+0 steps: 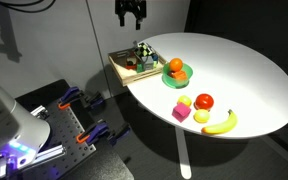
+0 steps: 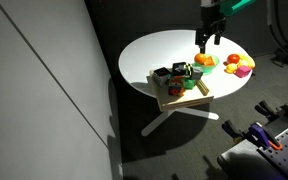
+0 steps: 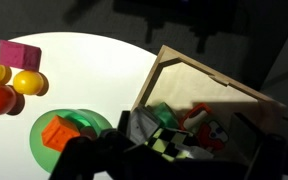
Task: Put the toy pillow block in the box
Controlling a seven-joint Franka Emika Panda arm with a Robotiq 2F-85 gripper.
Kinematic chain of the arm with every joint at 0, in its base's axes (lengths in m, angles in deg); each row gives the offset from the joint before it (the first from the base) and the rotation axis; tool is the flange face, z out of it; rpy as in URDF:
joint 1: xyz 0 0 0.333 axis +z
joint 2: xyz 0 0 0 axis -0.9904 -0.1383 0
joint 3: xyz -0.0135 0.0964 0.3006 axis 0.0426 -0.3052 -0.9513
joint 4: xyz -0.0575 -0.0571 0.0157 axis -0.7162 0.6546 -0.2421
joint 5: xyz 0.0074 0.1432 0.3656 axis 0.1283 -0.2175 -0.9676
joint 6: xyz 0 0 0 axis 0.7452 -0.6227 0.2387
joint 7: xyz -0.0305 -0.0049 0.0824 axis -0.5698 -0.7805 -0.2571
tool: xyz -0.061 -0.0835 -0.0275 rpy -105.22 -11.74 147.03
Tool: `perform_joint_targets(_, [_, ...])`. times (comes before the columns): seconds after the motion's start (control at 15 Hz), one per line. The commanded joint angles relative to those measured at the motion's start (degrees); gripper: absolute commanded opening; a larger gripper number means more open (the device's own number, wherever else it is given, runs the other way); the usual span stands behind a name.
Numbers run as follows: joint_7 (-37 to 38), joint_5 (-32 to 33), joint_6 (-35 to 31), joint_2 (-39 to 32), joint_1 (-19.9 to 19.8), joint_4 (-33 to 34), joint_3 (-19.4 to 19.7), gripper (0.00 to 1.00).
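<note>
The toy pillow block, dark with light checkered patches, lies inside the box at the table's edge, among other toys. In the wrist view the block sits at the near end of the tan wooden box, next to a green piece and a red and white toy. My gripper hangs well above the box, open and empty. It also shows in an exterior view and as dark fingers at the bottom of the wrist view.
A green bowl with orange toys stands beside the box on the round white table. A red fruit, a pink cube, a yellow fruit and a banana lie near the table's front edge.
</note>
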Motion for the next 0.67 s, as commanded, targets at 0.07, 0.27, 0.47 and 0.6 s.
perform_joint_targets(0.07, [0.97, -1.45, -0.42, 6.51, -2.33, -4.8, -0.44, 1.0])
perform_joint_targets(0.27, [1.55, -1.43, -1.71, 9.74, -3.69, -7.36, -0.08, 1.0])
perform_joint_targets(0.47, [1.9, -1.47, -3.0, 13.37, -5.14, -10.0, 0.27, 1.0])
perform_joint_targets(0.6, [1.71, -1.65, -4.13, 15.76, -6.01, -11.69, 0.57, 1.0])
